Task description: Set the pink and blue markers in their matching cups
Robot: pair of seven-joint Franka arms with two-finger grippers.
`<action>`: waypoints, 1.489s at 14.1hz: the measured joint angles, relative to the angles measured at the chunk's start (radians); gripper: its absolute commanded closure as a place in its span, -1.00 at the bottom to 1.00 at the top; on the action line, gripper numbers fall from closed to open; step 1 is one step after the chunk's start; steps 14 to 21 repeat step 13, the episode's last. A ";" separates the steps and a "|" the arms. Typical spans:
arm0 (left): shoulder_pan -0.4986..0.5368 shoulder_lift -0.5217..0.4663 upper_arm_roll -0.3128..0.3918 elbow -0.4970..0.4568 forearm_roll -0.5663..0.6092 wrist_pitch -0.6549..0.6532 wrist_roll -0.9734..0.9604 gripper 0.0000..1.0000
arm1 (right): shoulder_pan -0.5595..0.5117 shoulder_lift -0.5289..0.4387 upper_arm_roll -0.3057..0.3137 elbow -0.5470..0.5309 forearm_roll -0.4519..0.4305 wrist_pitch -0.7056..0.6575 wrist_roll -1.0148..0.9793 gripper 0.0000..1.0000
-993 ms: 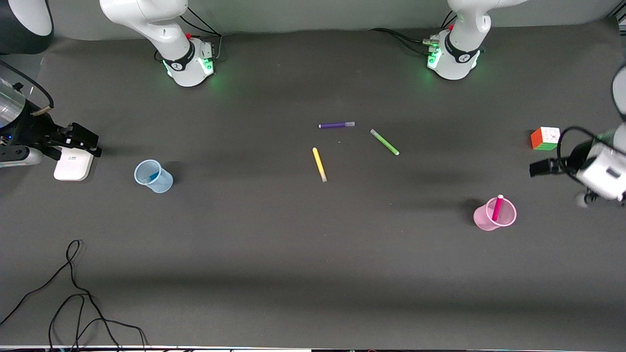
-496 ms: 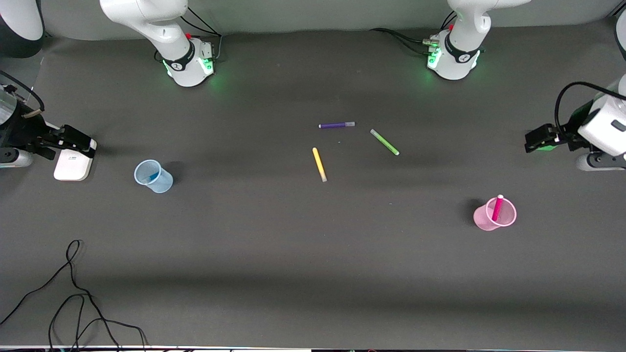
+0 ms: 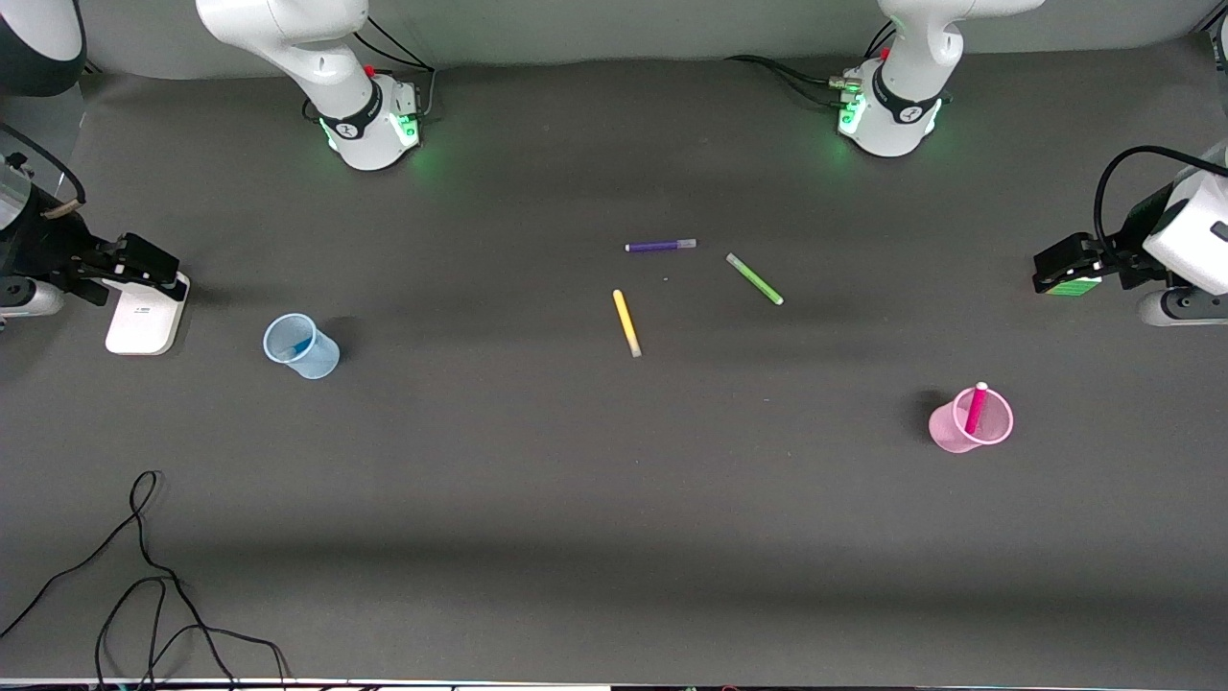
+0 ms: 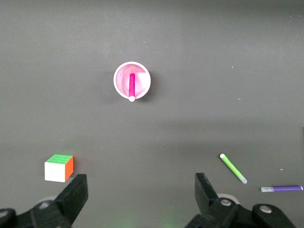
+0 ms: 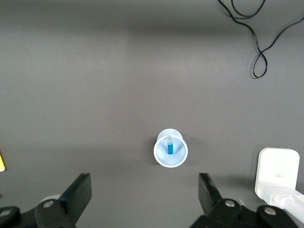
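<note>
The pink cup (image 3: 971, 422) stands upright toward the left arm's end of the table, with the pink marker (image 3: 976, 407) leaning in it. In the left wrist view the cup (image 4: 142, 75) and marker (image 4: 131, 85) show from above. The blue cup (image 3: 301, 346) stands toward the right arm's end and holds the blue marker (image 3: 303, 344). The right wrist view also shows this cup (image 5: 170, 160) and marker (image 5: 169, 146). My left gripper (image 3: 1063, 267) (image 4: 141, 194) is open and empty high above the table. My right gripper (image 3: 146, 261) (image 5: 142, 194) is open and empty high above the table.
Purple (image 3: 660, 246), green (image 3: 754, 278) and yellow (image 3: 626, 322) markers lie mid-table. A colour cube (image 4: 59, 167) sits at the left arm's end. A white device (image 3: 144, 321) lies beside the blue cup at the right arm's end. A black cable (image 3: 144, 566) lies near the front camera.
My left gripper has moved up. My right gripper has drawn back a little toward its end of the table. The cups and markers have not moved.
</note>
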 measured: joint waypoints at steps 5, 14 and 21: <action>0.000 0.000 0.002 0.000 0.000 -0.007 0.000 -1.00 | 0.000 -0.021 0.029 0.001 0.001 -0.031 0.050 -1.00; 0.000 0.001 0.005 0.000 0.000 -0.010 0.000 -1.00 | 0.000 -0.029 0.057 0.001 0.001 -0.050 0.100 -1.00; 0.000 0.001 0.005 0.000 0.000 -0.010 0.000 -1.00 | 0.000 -0.029 0.057 0.001 0.001 -0.050 0.100 -1.00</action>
